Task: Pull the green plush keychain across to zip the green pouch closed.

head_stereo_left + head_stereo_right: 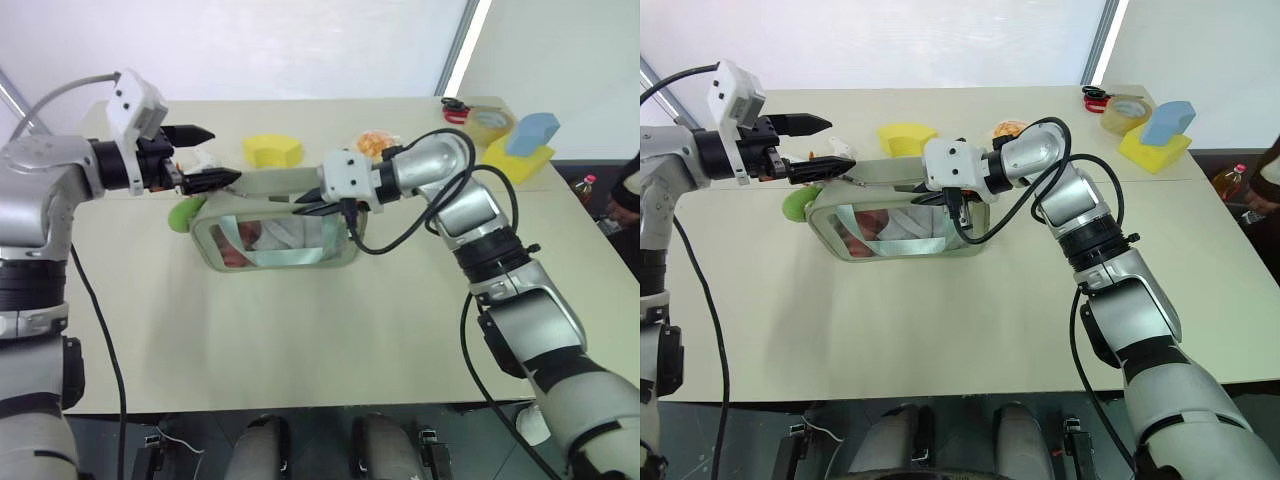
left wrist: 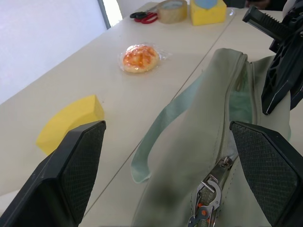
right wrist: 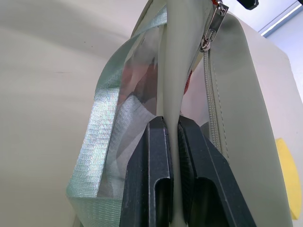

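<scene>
My right gripper (image 1: 308, 207) is pinching the green pouch (image 1: 280, 240) by its top edge. My left gripper (image 1: 205, 157) is spread wide, with the green plush keychain (image 1: 186, 212) dangling just below its fingertips, ungrabbed. I'm judging the zipping hasn't started.

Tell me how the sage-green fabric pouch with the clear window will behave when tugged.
Probably floppy: the sage-green fabric pouch creases where the right gripper pinches its edge. Likely light, so it may slide on the table. The strap lies limp.
</scene>
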You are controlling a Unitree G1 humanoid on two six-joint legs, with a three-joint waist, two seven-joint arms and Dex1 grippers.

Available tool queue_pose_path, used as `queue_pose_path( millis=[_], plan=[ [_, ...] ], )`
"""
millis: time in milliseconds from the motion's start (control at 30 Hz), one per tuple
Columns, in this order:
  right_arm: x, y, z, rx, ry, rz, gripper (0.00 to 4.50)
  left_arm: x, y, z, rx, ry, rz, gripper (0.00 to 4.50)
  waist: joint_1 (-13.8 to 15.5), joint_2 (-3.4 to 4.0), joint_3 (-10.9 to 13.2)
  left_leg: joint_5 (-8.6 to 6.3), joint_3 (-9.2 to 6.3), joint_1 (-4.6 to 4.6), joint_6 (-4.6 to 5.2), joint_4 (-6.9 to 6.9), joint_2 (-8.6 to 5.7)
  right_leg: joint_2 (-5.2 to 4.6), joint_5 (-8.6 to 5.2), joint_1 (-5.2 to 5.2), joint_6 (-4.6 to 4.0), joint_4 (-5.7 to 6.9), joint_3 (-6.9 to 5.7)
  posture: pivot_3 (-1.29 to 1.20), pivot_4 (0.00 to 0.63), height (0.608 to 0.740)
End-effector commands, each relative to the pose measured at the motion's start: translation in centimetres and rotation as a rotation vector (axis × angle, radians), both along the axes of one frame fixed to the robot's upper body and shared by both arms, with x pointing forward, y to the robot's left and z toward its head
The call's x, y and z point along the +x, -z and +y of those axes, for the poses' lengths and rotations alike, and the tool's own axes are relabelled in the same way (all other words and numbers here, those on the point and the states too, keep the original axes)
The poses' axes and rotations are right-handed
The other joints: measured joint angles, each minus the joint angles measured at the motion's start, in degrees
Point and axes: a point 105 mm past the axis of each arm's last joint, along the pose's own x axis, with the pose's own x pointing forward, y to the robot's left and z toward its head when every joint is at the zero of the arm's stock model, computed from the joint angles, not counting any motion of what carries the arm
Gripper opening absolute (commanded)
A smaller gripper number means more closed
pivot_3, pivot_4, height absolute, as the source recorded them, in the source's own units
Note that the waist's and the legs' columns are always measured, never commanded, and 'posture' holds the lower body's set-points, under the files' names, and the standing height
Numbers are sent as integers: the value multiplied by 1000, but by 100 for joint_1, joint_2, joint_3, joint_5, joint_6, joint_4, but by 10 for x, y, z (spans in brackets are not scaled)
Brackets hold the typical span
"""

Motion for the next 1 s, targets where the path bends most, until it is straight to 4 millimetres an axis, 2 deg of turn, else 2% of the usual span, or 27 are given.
queue_pose_path(
  millis=[33,100,167,300,400,500,567,667,800,1000],
  plan=[
    [1,-18,-3,69,23,-43,1119,-3,-11,0,-10,9,-51,4500,2,0,0,0,0,0,0,0,0,0,0,0,0,0,0,0,150,740],
    [1,-25,-9,83,41,-54,2070,-2,-13,2,-13,1,-51,4500,3,0,0,0,0,0,0,0,0,0,0,0,0,0,0,0,150,740],
    [-3,-36,-17,116,65,-48,2070,0,-17,9,-21,-25,-55,4500,14,0,0,0,0,0,0,0,0,0,0,0,0,0,0,0,150,740],
    [-16,-47,-44,123,125,-46,2070,1,-26,40,-30,-124,-67,4500,23,0,0,0,-1,-3,0,1,0,-1,0,-1,0,-2,0,0,150,740],
    [-19,-38,-72,89,210,-20,2070,-6,-26,62,-14,-177,-47,4500,16,-1,0,-1,0,-3,1,-1,0,-1,0,-1,0,-3,-1,0,150,740],
    [-20,-23,-84,74,257,20,2070,-16,-25,67,-22,-175,-14,4500,13,0,0,-1,5,-1,2,-2,0,-1,0,-1,0,-3,0,0,150,740],
    [-17,-11,-84,76,272,44,2070,-23,-21,65,-25,-157,17,4500,15,0,0,-1,5,2,2,-3,1,-1,0,0,0,-1,1,0,150,740],
    [-7,-5,-73,108,277,55,2070,-25,-13,66,2,-168,30,4500,6,-1,1,-1,5,2,2,-3,5,-1,0,0,0,-1,2,0,150,740],
    [0,-6,-64,138,275,50,2070,-30,-11,69,3,-180,49,4500,9,-1,1,-1,5,0,2,-5,4,-1,0,-3,0,-2,2,0,150,740],
    [0,-14,-65,151,266,46,2070,-45,0,74,41,-191,101,4500,20,-1,1,-1,3,-1,2,-4,6,-1,0,-2,0,-2,1,0,150,740]
  ],
)
